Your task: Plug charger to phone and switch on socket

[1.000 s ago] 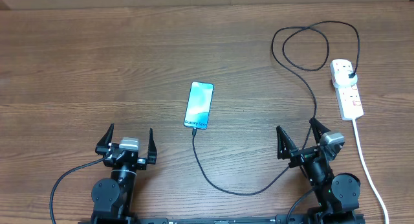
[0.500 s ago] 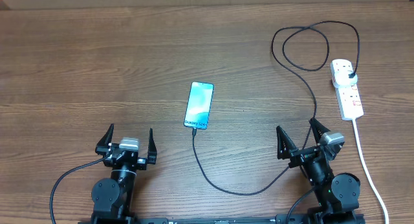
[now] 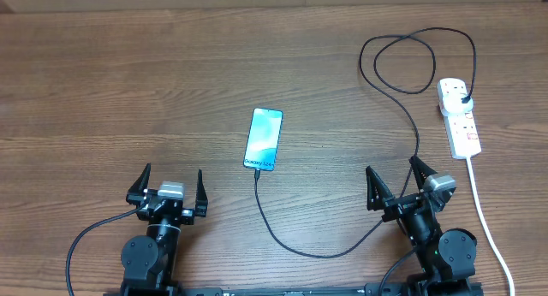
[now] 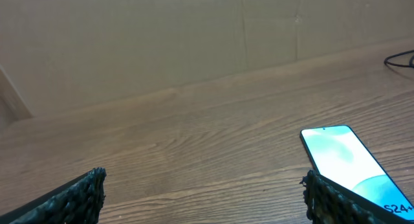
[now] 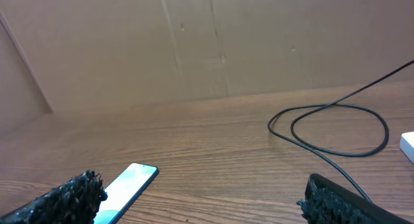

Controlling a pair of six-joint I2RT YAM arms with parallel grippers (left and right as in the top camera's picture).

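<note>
Right, your left gripper [image 3: 171,172] is held well above the near left of the wooden table [image 3: 103,82], jaws spread wide and nothing between them. Your right gripper [image 3: 392,166] is over on the near right, also wide apart and empty. The phone [image 3: 263,139] lies flat and face up between the two arms, a little farther out, screen lit blue to white. The charger [image 3: 417,133] meets the phone's near edge with its tip, sweeps toward you in a curve, passes by the right gripper, loops at the far right, and ends in a black plug seated in the far end of the socket [image 3: 462,129]. That socket lies at the right side, its white cord [image 3: 484,210] trailing toward you. You cannot tell from here how its switches stand. From the left wrist, the phone [image 4: 349,162] shows just beside the right-hand finger [image 4: 330,198].
</note>
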